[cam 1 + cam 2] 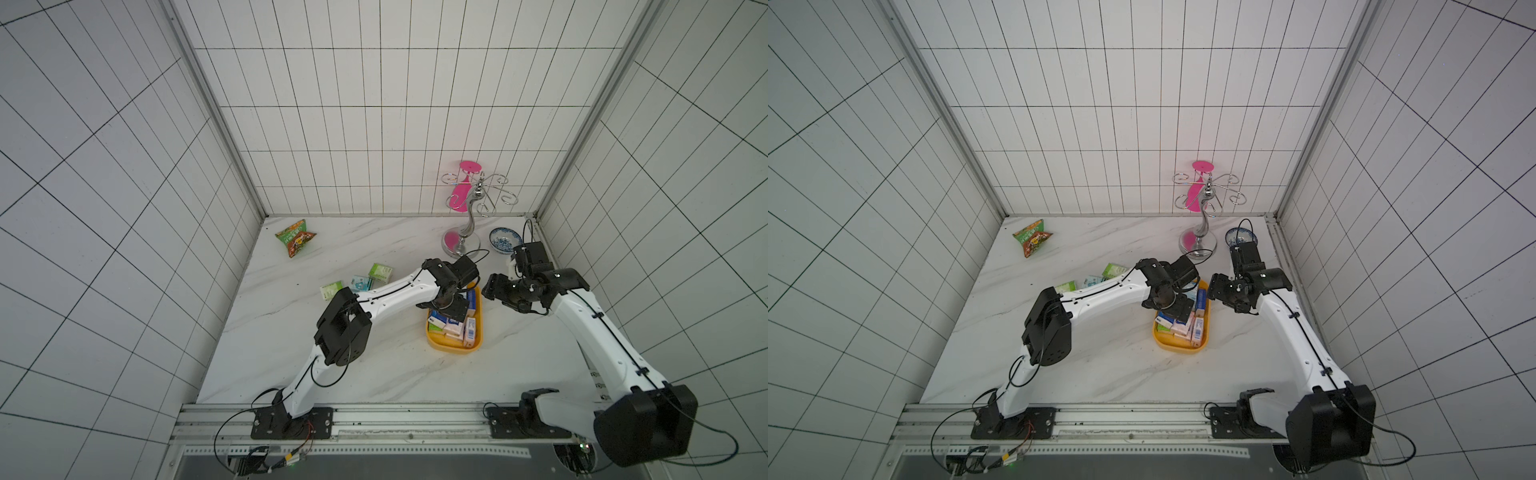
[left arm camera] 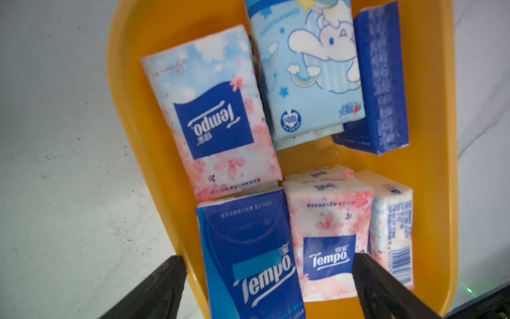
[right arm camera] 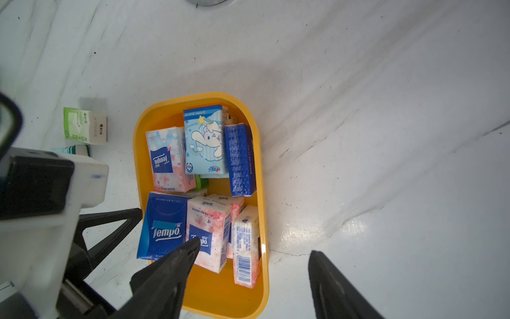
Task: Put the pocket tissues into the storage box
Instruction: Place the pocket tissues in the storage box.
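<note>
The yellow-orange storage box (image 1: 453, 348) (image 2: 129, 110) sits right of the table's middle and holds several pocket tissues. Among them are a dark blue packet (image 2: 248, 248), a pink-white one (image 2: 209, 110) and a light blue cartoon one (image 2: 303, 69). My left gripper (image 2: 267, 256) (image 1: 451, 309) hangs open over the box. Its fingers stand wide of the dark blue packet and touch nothing. My right gripper (image 3: 255, 246) (image 1: 490, 289) is open and holds nothing, just right of the box over its rim. Three packets lie on the table left of the box: light green (image 1: 380, 272), teal-white (image 1: 360, 283) and green (image 1: 331, 289).
A crinkled green-orange snack bag (image 1: 296, 237) lies at the back left. A chrome hook stand (image 1: 465, 232) with a pink piece rises behind the box. A blue-and-white bowl (image 1: 505, 240) sits in the back right corner, close behind the right wrist. Tiled walls enclose three sides.
</note>
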Available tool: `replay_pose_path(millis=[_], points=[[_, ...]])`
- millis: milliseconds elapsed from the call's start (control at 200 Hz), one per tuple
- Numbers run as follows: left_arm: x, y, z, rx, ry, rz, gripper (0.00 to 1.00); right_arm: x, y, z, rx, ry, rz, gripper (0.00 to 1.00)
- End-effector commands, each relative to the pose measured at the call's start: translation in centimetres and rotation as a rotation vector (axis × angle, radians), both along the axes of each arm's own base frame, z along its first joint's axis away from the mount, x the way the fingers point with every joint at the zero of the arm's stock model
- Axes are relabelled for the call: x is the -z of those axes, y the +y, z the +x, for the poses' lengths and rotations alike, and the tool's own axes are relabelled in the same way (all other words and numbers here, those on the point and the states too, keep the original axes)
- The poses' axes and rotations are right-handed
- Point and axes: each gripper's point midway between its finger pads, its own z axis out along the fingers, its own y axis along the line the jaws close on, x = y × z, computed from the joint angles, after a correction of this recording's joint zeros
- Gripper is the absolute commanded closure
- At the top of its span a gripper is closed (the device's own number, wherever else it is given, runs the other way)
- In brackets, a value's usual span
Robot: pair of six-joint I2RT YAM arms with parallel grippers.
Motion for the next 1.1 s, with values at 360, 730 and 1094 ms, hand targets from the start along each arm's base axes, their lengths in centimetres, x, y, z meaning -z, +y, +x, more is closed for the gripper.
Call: replay_pose_path(millis=[360, 730, 1094], points=[[-7.9, 8.3, 6.1, -0.316, -0.063, -0.203, 0.03, -0.2, 2.3, -1.7, -0.076, 0.027, 0.082, 0.29], [-5.0, 22.5, 9.9, -0.663, -0.003, -0.397, 0.02, 0.4, 12.2, -3.0, -0.328, 0.04, 0.307, 0.32], [-3.3, 30.3, 8.2, -0.786, -0.022, -0.3, 0.03, 3.0, 17.3, -3.2, -0.448, 0.118, 0.345, 0.31]])
